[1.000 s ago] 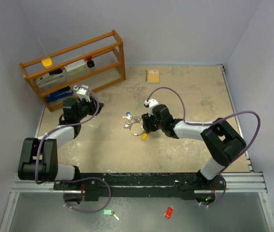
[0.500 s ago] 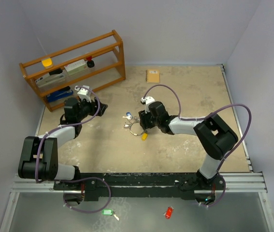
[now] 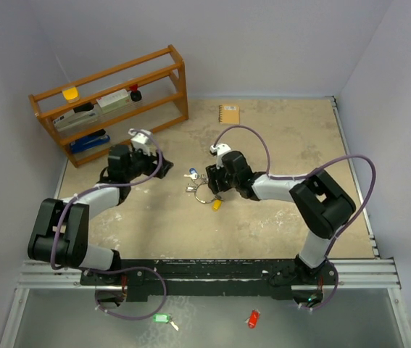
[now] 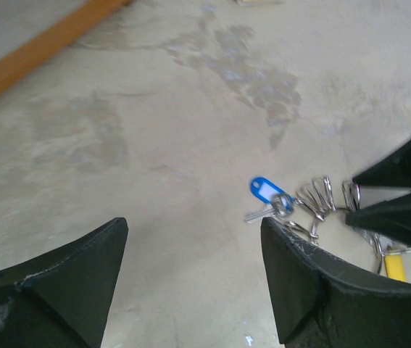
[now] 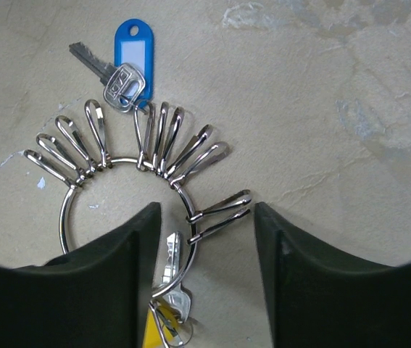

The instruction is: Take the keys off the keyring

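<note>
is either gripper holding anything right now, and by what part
Nothing is held. The left gripper is open and empty; the right gripper straddles the keyring with its jaws open.

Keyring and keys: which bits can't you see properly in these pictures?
Right wrist view: the keyring's lower part sits behind the right gripper's fingers.
Right wrist view: the yellow tag is cut off by the bottom edge.
Top view: the keys are too small to count.
</note>
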